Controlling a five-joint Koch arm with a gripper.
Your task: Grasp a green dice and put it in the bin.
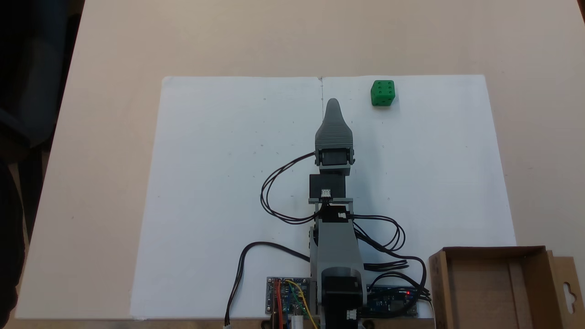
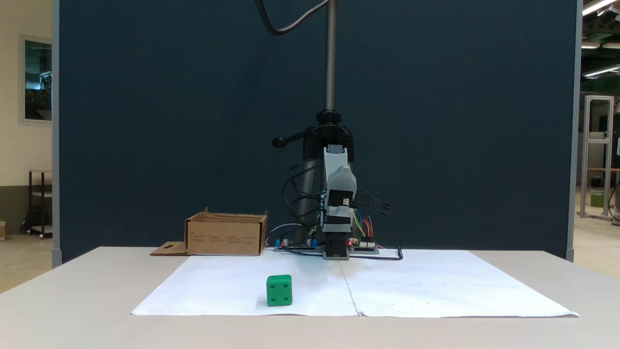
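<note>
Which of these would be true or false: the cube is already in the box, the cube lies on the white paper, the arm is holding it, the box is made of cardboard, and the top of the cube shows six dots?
1. The green dice is inside the cardboard box. False: it sits on the white paper sheet, far from the box.
2. The dice rests on the white paper. True.
3. The tool is holding the dice. False: in a fixed view from above, the tool is off to the left of the dice, not touching it.
4. The box is brown cardboard. True.
5. The dice's top face shows six pips. True, seen from above.
</note>
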